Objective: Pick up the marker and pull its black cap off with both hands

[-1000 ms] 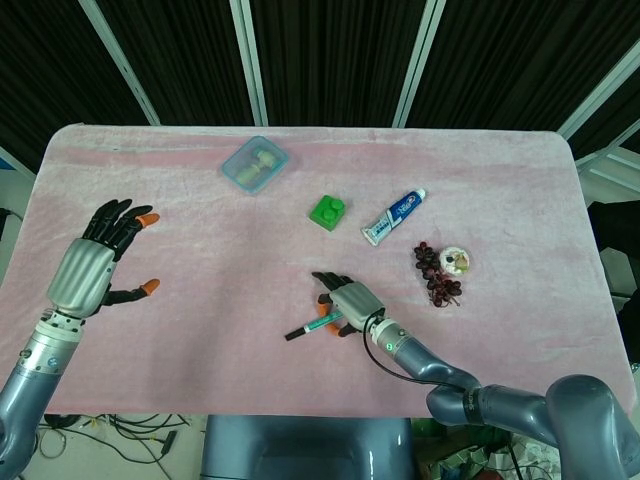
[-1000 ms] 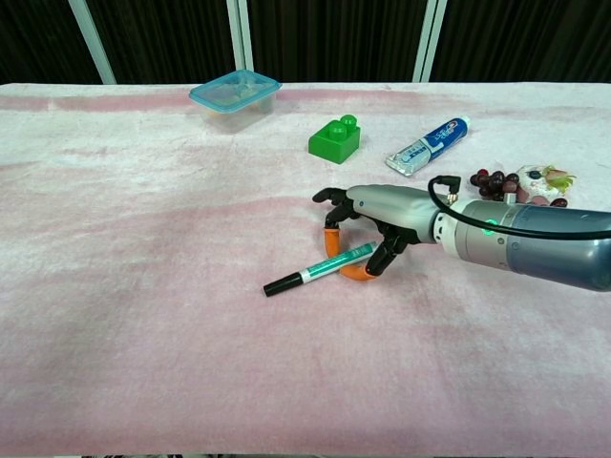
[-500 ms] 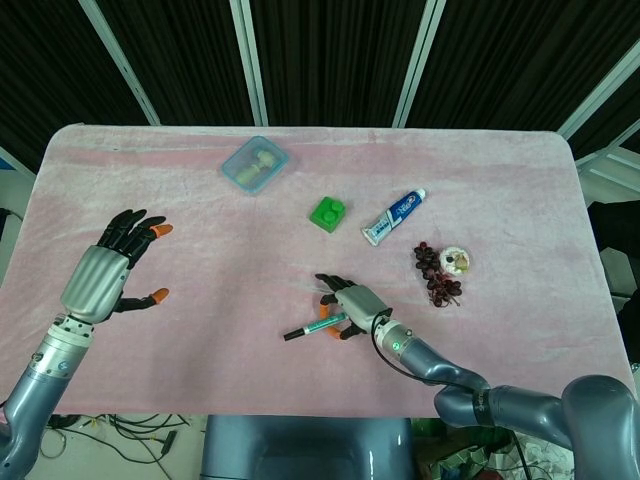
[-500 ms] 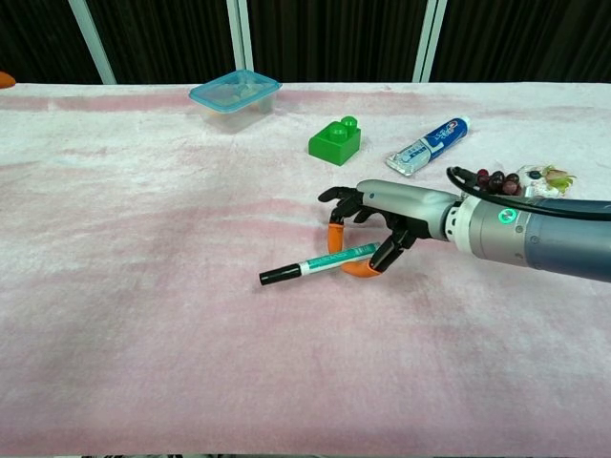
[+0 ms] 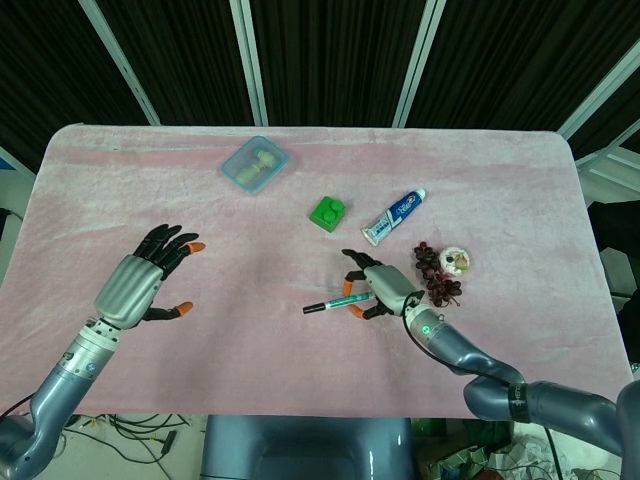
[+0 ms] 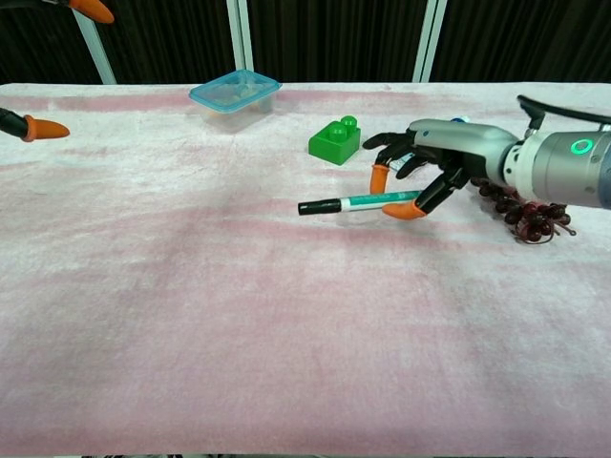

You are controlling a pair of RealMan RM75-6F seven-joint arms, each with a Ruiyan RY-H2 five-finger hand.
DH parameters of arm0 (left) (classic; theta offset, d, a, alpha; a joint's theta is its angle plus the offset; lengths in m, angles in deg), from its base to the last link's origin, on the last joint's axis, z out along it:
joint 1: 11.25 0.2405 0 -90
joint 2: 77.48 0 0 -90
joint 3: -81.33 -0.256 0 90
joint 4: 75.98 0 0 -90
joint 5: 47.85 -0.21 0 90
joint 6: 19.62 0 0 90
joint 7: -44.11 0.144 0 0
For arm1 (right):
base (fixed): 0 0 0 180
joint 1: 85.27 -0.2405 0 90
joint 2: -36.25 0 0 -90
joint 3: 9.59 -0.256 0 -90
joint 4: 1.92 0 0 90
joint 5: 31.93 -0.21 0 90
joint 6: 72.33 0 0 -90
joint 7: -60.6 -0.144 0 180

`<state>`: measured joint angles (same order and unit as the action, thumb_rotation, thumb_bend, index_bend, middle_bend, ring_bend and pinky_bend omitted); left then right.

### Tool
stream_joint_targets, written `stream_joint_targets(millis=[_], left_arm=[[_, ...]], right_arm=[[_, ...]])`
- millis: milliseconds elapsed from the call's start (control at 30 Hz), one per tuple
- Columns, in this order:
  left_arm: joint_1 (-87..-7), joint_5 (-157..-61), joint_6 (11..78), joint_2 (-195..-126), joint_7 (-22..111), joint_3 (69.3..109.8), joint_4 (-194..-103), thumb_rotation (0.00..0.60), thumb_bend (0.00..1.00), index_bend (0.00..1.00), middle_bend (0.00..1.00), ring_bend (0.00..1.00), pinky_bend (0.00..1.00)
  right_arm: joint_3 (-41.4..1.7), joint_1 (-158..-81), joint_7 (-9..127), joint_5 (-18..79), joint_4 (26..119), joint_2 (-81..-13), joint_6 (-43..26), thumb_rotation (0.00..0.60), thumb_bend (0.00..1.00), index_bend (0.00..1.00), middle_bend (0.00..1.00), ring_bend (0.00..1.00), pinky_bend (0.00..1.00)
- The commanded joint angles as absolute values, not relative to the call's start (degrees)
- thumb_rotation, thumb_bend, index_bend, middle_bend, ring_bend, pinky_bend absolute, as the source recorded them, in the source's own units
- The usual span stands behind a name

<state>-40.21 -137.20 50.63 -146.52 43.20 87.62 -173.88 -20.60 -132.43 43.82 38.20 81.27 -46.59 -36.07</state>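
Both arms are smooth grey-blue metallic tubes, rounded at the joints; each ends in a silver-grey palm shell with black fingers; the left hand (image 5: 137, 287) shows a ridged silver back and orange rubber caps on the fingertips (image 5: 196, 246); the right hand (image 6: 434, 162) has the same silver shell, black segmented fingers and orange caps; a thin black cable (image 6: 563, 112) loops over the right wrist; a small green ring light (image 6: 578, 146) glows on the grey wrist housing in the chest view; the left wrist carries a pale cylindrical cuff (image 5: 90, 339).
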Motion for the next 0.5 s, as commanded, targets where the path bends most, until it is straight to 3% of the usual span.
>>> stream_joint_targets(millis=[33,267,500], left_arm=[[-41.0,-137.7,49.4,-147.7,43.3,87.1,-173.2,0.600,0.17,0.19,0.13,0.00,0.02],[-42.6,-137.0,46.1,-152.2,42.9,86.2,-170.7,0.600,0.17,0.20,0.13,0.00,0.03],[-44.8,-138.6,46.5,-158.8,43.9,87.3,-165.6,0.600,0.17,0.25,0.13,0.00,0.03]], right_arm=[[-21.4,-131.8,45.7,35.2,83.9,-43.4,-35.5,0.600,0.32,0.76,0.00,0.00,0.15],[-23.5,-132.2,48.4,26.4,88.8,-38.6,-35.4,0.600,0.34,0.78,0.00,0.00,0.15],[-24.1,-134.0,51.4,20.2,92.2,-38.1,-35.1,0.600,0.34,0.79,0.00,0.00,0.15]])
